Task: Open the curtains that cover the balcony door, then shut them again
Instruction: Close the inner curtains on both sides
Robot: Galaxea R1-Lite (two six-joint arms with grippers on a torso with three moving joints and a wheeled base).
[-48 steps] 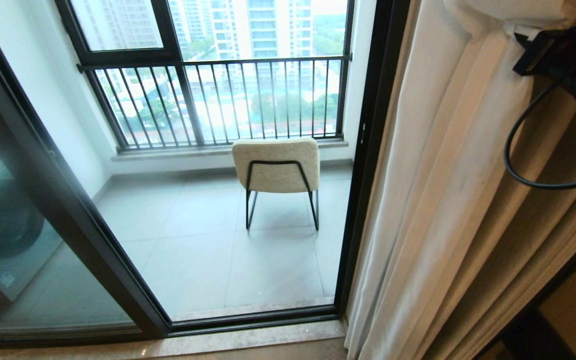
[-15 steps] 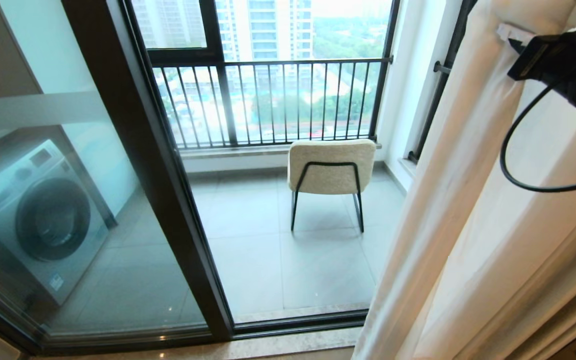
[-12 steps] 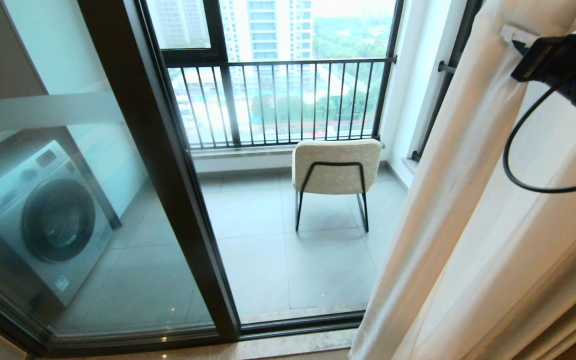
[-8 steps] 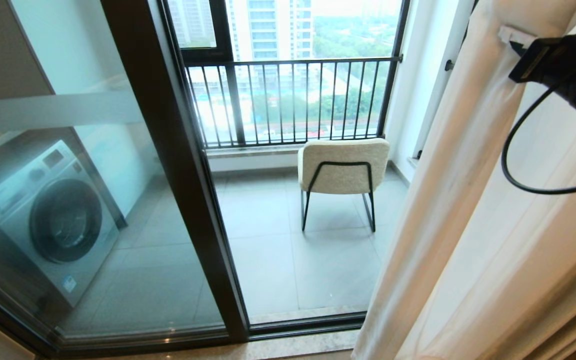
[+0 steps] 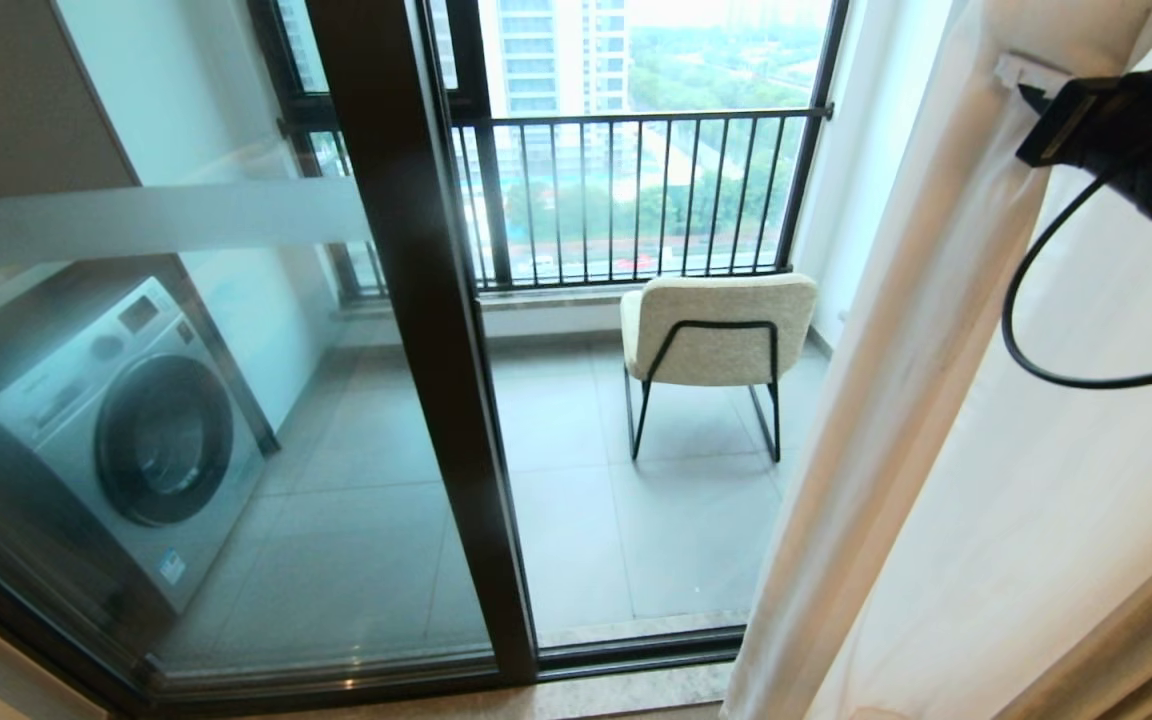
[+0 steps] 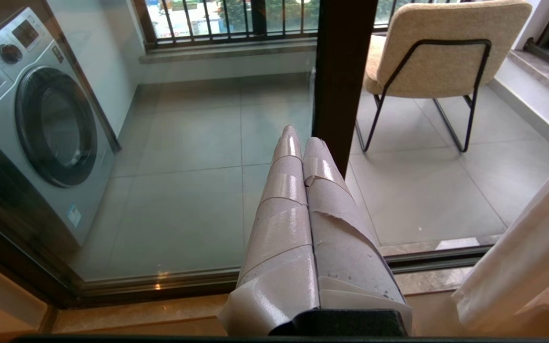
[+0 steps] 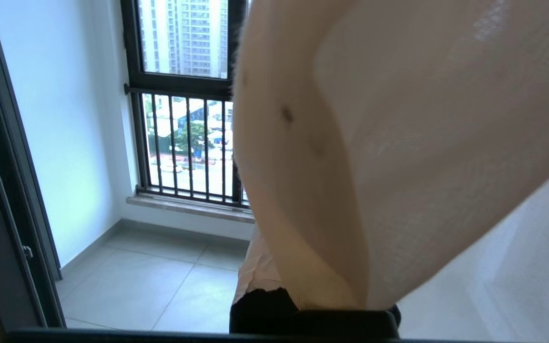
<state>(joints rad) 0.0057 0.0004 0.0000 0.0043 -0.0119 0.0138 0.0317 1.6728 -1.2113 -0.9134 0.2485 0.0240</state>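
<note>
Since the earlier frame the whole view has shifted leftward. Right gripper pinches the curtains — apparently their leading edge — right of the balcony door; left gripper hangs closed, empty.

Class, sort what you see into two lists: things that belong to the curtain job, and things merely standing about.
Belongs to the job:
- curtains
- balcony door
- right tool, shut on the curtains

Just standing about:
- chair
- washing machine
- railing
- left tool, shut and idle
</note>
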